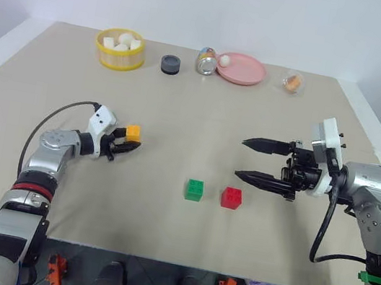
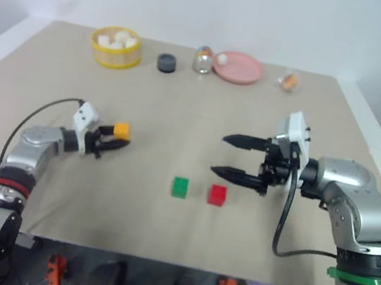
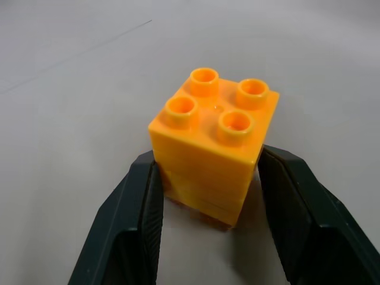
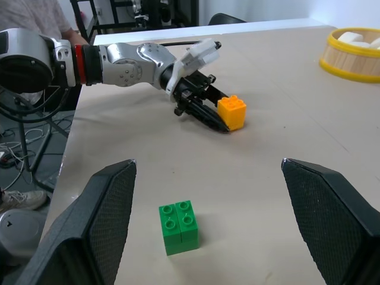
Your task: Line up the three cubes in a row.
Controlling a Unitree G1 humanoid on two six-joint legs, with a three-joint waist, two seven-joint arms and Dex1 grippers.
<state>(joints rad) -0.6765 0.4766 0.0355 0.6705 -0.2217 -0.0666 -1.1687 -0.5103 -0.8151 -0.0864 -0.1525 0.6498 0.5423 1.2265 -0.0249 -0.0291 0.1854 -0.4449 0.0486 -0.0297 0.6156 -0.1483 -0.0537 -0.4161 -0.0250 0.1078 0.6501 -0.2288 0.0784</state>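
My left gripper (image 1: 126, 140) is shut on the yellow-orange cube (image 1: 133, 132), left of the table's middle. Its two black fingers (image 3: 133, 219) press the cube's (image 3: 214, 148) sides, studs up, close over the tabletop. The green cube (image 1: 195, 190) and the red cube (image 1: 232, 198) stand side by side near the front, a small gap between them. My right gripper (image 1: 247, 159) hovers open, just right of the red cube and above it, pointing left with nothing between its fingers. The right wrist view looks past its fingertips (image 4: 113, 225) to the green cube (image 4: 179, 227) and the held cube (image 4: 232, 113).
Along the far edge stand a yellow basket (image 1: 118, 61) of white lumps, a dark grey round piece (image 1: 171, 64), a small can (image 1: 205, 62), a pink plate (image 1: 249, 78) and a small clear-wrapped item (image 1: 293, 81). Bare table lies left of the green cube.
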